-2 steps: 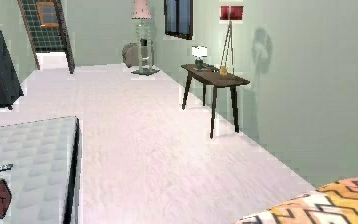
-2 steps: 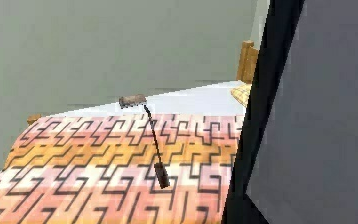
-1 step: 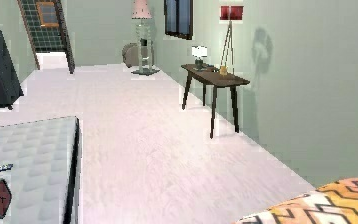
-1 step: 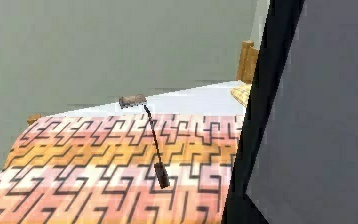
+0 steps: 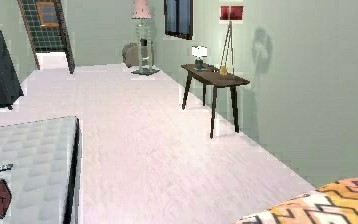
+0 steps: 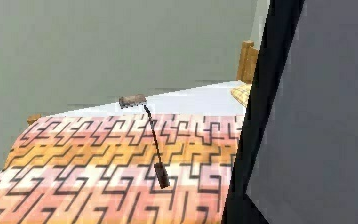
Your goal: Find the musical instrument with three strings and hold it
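Note:
A thin dark stick-like thing [image 6: 149,140] lies on a bed's orange, pink and white patterned cover [image 6: 77,165]. It has a small grey-brown block at its far end and a dark knob at its near end. I cannot tell from its shape whether it is a stringed instrument. A corner of the same patterned cover [image 5: 322,205] sits at the forward view's bottom right.
A large dark slab [image 6: 307,120] stands across the arm side view's right. A dark wooden side table [image 5: 215,80] with a red-shaded lamp [image 5: 230,35] stands by the right wall. A white mattress [image 5: 32,165] lies bottom left. Pale floor [image 5: 147,120] runs to a pink-shaded floor lamp [image 5: 141,30].

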You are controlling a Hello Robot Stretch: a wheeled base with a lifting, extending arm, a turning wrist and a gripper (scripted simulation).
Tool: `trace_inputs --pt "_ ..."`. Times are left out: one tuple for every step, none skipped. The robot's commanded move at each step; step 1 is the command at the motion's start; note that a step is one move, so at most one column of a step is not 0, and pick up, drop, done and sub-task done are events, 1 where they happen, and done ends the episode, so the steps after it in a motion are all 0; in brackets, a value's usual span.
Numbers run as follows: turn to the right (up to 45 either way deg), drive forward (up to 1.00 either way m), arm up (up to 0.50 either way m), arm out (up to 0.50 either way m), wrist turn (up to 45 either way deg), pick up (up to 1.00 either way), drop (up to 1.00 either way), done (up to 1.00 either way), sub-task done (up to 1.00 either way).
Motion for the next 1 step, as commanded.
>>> trace_inputs --pt "0.0 0.0 0.0 0.32 0.0 0.0 0.0 0.0 0.0"
